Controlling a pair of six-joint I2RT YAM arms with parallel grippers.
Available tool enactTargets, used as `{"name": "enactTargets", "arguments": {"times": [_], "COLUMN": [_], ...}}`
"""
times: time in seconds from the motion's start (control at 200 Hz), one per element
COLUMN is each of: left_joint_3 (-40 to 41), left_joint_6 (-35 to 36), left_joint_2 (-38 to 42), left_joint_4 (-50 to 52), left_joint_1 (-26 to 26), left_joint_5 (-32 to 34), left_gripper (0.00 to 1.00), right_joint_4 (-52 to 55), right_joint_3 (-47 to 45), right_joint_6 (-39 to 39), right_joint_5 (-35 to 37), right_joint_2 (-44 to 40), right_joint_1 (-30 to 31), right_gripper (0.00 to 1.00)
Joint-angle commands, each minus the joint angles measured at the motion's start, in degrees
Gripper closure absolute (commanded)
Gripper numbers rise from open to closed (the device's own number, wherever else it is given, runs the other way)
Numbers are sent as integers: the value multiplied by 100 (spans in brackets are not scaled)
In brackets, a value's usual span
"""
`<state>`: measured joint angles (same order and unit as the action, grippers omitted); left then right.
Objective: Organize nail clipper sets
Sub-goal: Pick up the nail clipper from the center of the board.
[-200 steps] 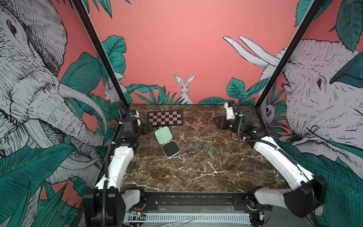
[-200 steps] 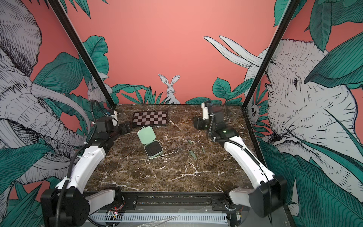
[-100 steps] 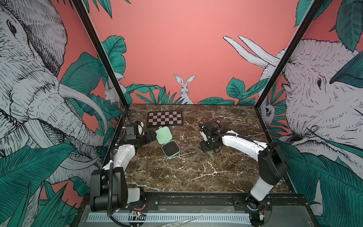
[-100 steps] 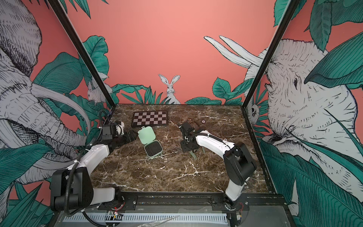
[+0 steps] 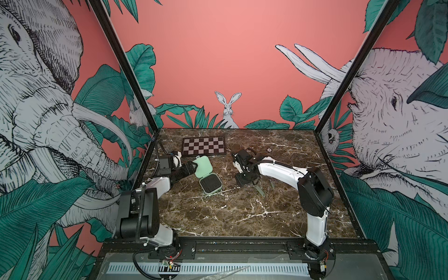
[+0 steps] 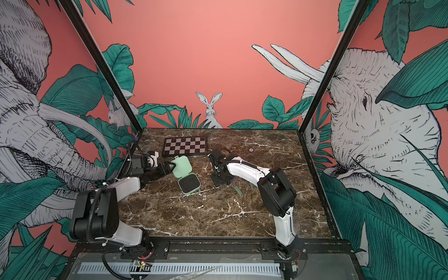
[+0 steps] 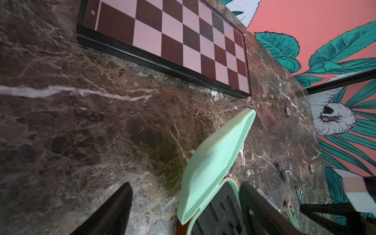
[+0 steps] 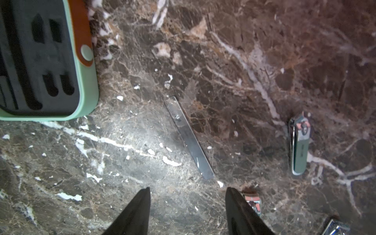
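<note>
The mint-green case (image 5: 210,183) (image 6: 189,184) of the nail clipper sets lies open left of the table's middle, its lid (image 5: 203,166) (image 7: 213,162) raised and its dark tray (image 8: 38,61) bare. My left gripper (image 5: 191,167) (image 7: 183,205) is open, its fingers (image 7: 114,211) straddling the lid's hinge corner without touching it. To the case's right my right gripper (image 5: 251,184) (image 8: 188,211) hangs open over bare marble. A metal nail file (image 8: 189,138) lies just ahead of it. One clipper (image 8: 252,201) sits beside a finger and a pale-green clipper (image 8: 299,144) (image 5: 259,189) lies farther off.
A brown-and-pale checkerboard (image 5: 203,145) (image 6: 185,146) (image 7: 173,40) lies flat at the back, just behind the case. A small round token (image 5: 269,149) (image 7: 288,110) rests at the back right. Patterned walls close in the marble table (image 5: 218,213) on three sides.
Both arms have swung forward from the back of the table. The left gripper came in to the case's lid. The right gripper came down over the loose tools beside the case.
</note>
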<state>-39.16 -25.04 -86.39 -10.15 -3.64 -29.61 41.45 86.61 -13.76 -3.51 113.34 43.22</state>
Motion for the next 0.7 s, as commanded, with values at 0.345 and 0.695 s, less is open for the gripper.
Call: {"name": "enactTargets", "arguments": {"times": [0.345,0.695], "left_joint_3": [187,822], "left_joint_6": [-368,-643], "left_joint_2": [-273,596], "left_joint_4": [-1108,-1065], "left_joint_1": [275,603], "left_joint_5": [-685,-536], "left_gripper": [37,56], "right_joint_4": [377,293], "right_joint_3": [763,379], "right_joint_6": [339,374], "right_joint_5": [-142,-177], "right_joint_2": [910,859], "right_joint_1": [-120,-138], "right_gripper": [44,53]}}
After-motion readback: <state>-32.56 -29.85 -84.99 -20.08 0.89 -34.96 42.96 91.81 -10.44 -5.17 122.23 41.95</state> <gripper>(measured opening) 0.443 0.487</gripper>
